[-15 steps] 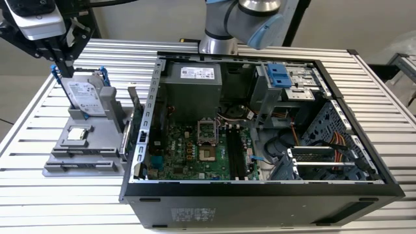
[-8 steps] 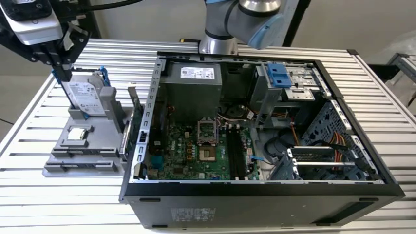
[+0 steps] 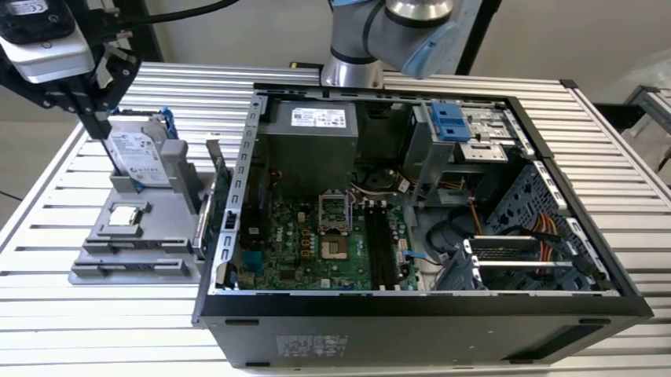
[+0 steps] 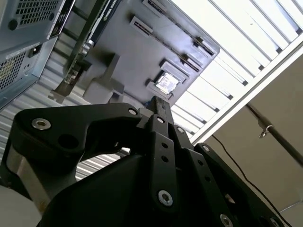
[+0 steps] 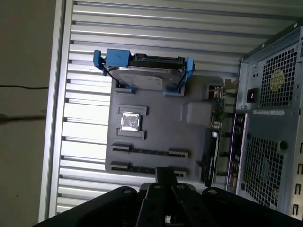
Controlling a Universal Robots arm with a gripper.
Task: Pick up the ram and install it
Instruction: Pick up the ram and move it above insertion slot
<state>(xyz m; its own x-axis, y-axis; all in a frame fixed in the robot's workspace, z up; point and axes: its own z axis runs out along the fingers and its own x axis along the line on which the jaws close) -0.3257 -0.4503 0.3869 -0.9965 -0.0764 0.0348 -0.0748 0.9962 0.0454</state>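
Note:
My gripper (image 3: 102,129) hangs high over the grey holder (image 3: 105,236) at the exterior view's left, just above the upright hard drive (image 3: 141,157). Both wrist views look down past the gripper's tip (image 5: 165,172) (image 4: 158,102) onto the holder (image 5: 161,127) (image 4: 137,52). In the first wrist view the tip points near the holder's two long slots (image 5: 147,153), each with a thin dark strip along it. I cannot tell whether either strip is the ram. Nothing shows in the gripper. The motherboard's long black memory slots (image 3: 383,243) lie inside the open computer case (image 3: 419,314).
The holder also carries a small square silver processor chip (image 3: 126,214) (image 5: 130,121) and a dark expansion card (image 5: 210,158) standing on its case-side edge. The case wall (image 5: 270,118) rises right beside the holder. A slatted metal table (image 3: 84,330) lies under everything.

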